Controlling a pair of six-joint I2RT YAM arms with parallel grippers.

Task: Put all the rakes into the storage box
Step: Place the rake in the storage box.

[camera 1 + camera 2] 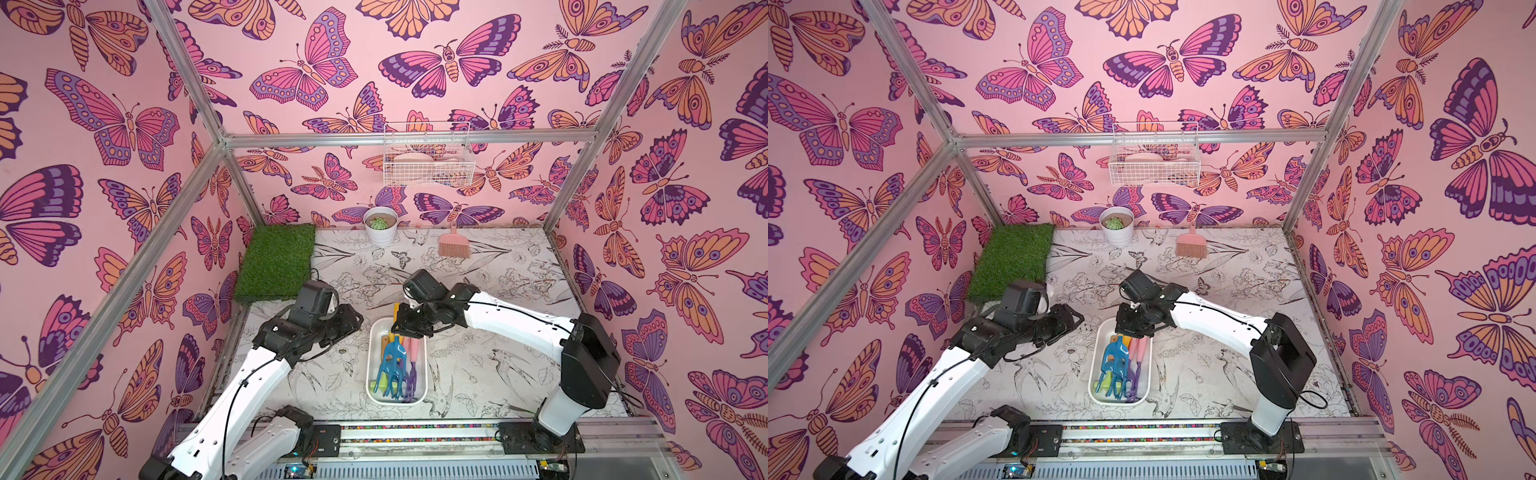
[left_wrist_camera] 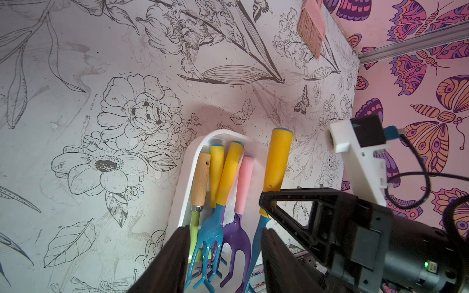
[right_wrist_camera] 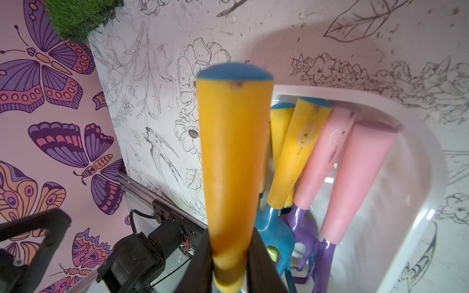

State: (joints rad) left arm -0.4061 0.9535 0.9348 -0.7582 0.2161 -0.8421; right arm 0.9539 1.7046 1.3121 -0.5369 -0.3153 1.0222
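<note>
1. The right gripper was seen closed narrowly on the rake. Its fingers were pinched low on the yellow handle near the neck, so the blue head was left hanging free below.
2. Just under that gripper lay the storage box, crowded with other tools. The rake was tilted along the box's length, presumably so that it could be laid among them.
3. The handle's end was seen jutting past the box's far rim. Whether the head touched anything inside could not be told.
4. The left gripper was held just beside the box, jaws partly apart and empty, judged to be standing by.
5. Well beyond both grippers, a pink brush was seen lying apart.
</note>
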